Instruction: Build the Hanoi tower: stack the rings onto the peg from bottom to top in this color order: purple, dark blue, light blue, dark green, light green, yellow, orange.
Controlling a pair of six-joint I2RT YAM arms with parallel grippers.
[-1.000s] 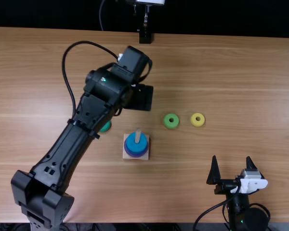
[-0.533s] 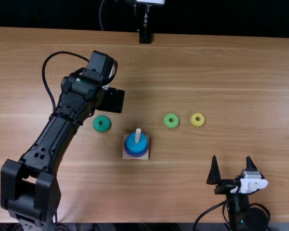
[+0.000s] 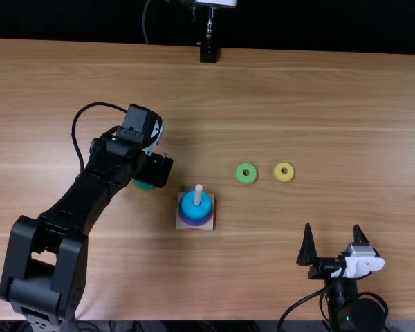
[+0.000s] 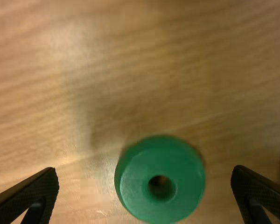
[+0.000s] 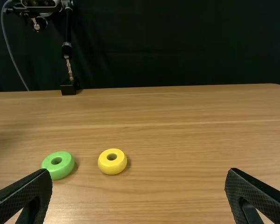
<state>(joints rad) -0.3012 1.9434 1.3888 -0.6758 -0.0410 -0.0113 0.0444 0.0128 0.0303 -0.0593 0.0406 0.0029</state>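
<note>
The dark green ring (image 4: pixel 137 189) lies on the table, left of the peg (image 3: pixel 198 196) and a little farther off. The left gripper (image 4: pixel 144 168) has swung left and then nearer, and now hangs over the ring with its fingers spread, holding nothing. Light blue (image 3: pixel 189 210) tops the stack, unchanged, so dark green looks due next. The right gripper (image 3: pixel 332 226), fingers apart, stays near right; light green (image 3: pixel 246 179) and yellow (image 3: pixel 290 178) wait right of the peg.

Light green ring (image 5: pixel 58 165) beside yellow ring (image 5: pixel 112 162) on wooden table (image 5: pixel 177 140).
</note>
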